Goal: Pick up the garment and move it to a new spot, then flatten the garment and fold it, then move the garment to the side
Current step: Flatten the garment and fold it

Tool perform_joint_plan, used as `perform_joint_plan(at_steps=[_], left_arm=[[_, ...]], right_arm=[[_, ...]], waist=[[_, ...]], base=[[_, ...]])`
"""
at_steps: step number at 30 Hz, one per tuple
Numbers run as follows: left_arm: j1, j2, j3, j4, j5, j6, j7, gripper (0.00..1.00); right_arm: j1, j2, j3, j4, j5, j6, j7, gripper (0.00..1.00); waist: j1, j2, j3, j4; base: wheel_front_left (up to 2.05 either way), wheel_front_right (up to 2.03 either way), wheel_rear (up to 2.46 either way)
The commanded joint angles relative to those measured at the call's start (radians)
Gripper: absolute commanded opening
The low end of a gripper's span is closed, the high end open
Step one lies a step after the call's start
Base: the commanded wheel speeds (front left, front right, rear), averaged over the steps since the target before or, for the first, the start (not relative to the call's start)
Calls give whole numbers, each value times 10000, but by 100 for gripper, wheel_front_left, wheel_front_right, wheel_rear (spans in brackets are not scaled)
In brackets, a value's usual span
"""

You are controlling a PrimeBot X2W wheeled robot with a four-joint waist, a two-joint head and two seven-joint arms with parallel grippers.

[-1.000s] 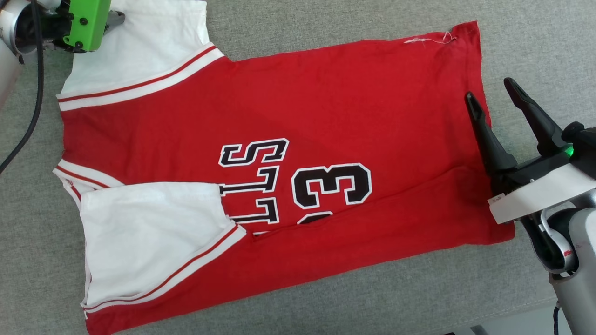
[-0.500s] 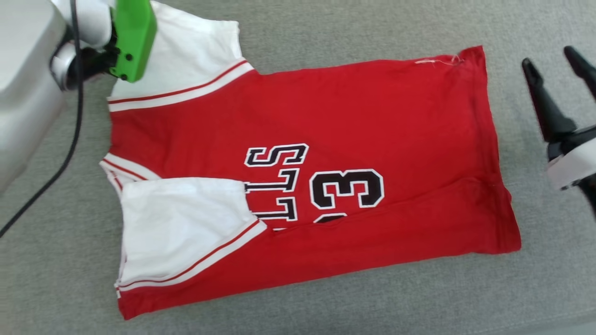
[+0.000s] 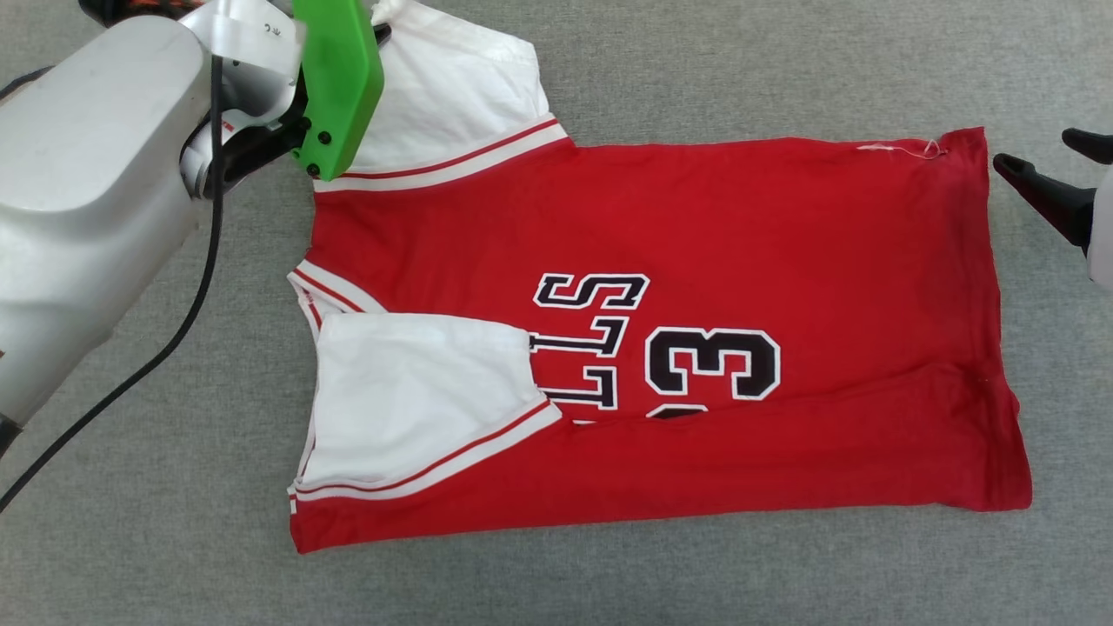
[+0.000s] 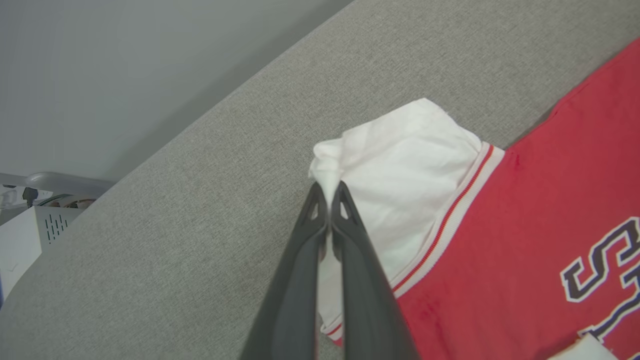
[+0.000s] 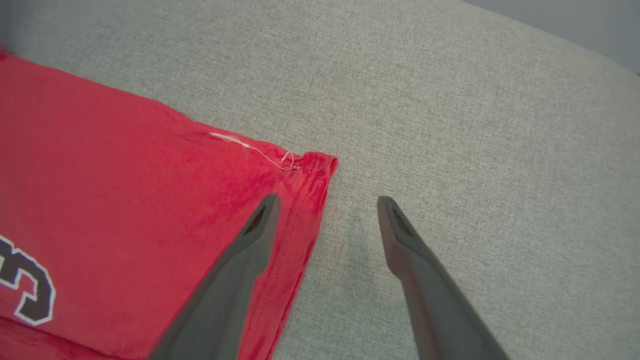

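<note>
Garment sleeve [image 4: 400,170] between left jaws

1. The garment [image 3: 696,261] is a red short-sleeved jersey with white sleeves, striped red-and-white trim, and black white-outlined letters and a "3".
2. It lies front up and mostly flat on the grey fabric surface [image 3: 783,574], collar to the left and hem to the right.
3. Its near long side is folded over the front, and that sleeve covers part of the letters.
4. The far sleeve reaches toward the surface's far edge, its tip gathered into a raised peak.
5. A loose white thread sits at the far hem corner.
</note>
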Motion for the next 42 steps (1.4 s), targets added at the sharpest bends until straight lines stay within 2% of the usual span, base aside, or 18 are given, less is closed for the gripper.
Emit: perform_joint_plan(at_steps=[1,3,5,12,19,20,21,22,26,27,33,42], left_arm=[[74,-75,-12,-69,97,-19,-153,0],[-13,-184,-14,-257,217,-19,-383,0],[-73,-223,-13,-353,277,-19,-475,0],[-295,-340,0,-660,483,-13,-730,0],[-209,-362,-1,-619,519,-6,-982,0],[-183,-353,-5,-587,516,-7,-1008,0],[-160,-347,-7,-560,510,-7,-1026,0],[-123,-346,-11,-526,494,-8,-1050,0],[68,-344,-21,-398,423,-10,-1211,0],[267,-317,-32,-339,390,-11,-1385,0],[1008,-94,-62,-510,283,-6,-1789,0],[2522,620,-88,-1465,114,405,-2447,0]], right_arm=[[-370,1,210,194,51,-7,334,100],[-1050,115,747,824,-102,-7,999,100],[-1343,248,923,1185,-173,-7,1150,100],[-1889,707,1596,2642,-506,-7,1186,100],[-1532,846,2576,3212,-47,-7,1092,100],[-1526,835,2668,3267,51,-7,1063,80],[-1546,827,2722,3278,115,-7,973,23],[-1596,803,2761,3288,180,-7,803,0],[-1762,722,2802,3333,316,-7,-15,0],[-1755,663,2828,3247,409,-7,-802,0],[-1244,297,3072,2910,632,-7,-2080,0],[-47,-148,3207,2363,670,-7,-3767,0]], waist=[[0,-1,71,158],[0,-1,249,376],[0,-1,358,473],[0,-1,755,769],[0,-1,814,839],[0,-1,789,828],[0,-1,764,814],[0,-1,718,801],[0,-1,415,756],[0,-1,68,735],[0,-1,-674,726],[0,-1,-1653,735]], base=[[0,0,0],[0,0,0],[0,0,0],[0,0,0],[0,0,0],[0,0,0],[0,0,0],[0,0,0],[0,0,0],[0,0,0],[0,0,0],[0,0,0]])
